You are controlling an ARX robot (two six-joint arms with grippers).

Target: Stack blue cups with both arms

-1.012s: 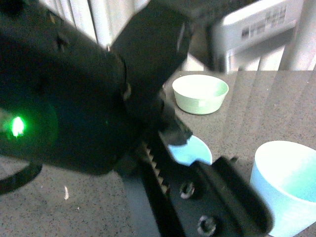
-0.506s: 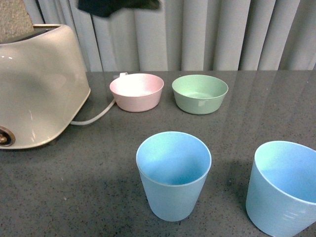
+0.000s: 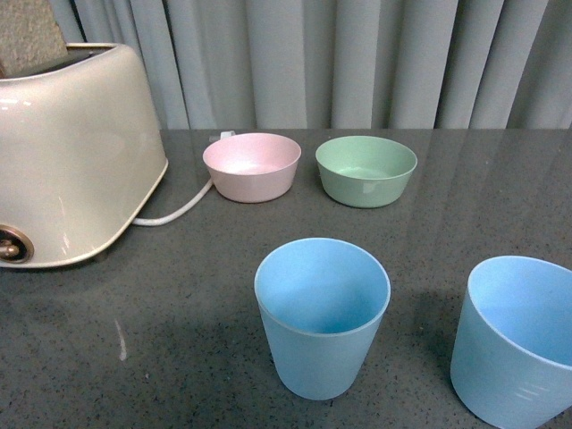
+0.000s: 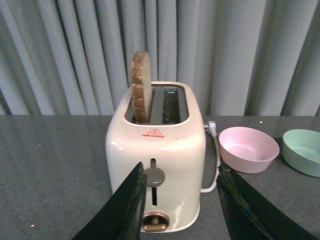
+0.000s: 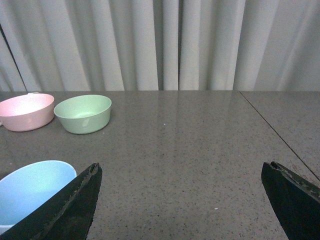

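Observation:
Two light-blue cups stand upright and apart on the dark table in the front view: one near the middle front (image 3: 322,313), the other at the right edge (image 3: 518,335). Neither arm shows in the front view. In the left wrist view my left gripper (image 4: 181,172) is open, its jaws framing the toaster (image 4: 160,145), with no cup in sight. My right gripper (image 5: 182,167) is wide open over bare table, and one blue cup (image 5: 30,192) sits just beside one of its fingers (image 5: 82,192).
A cream toaster (image 3: 67,161) with a slice of bread (image 4: 141,92) in one slot stands at the left, its cord (image 3: 174,213) trailing toward a pink bowl (image 3: 252,166). A green bowl (image 3: 366,170) sits beside the pink one. Grey curtains hang behind the table.
One second ago a black arm filled the front view, covering the middle cup. Half a second ago only its tip showed at the top, and now it is out of that view.

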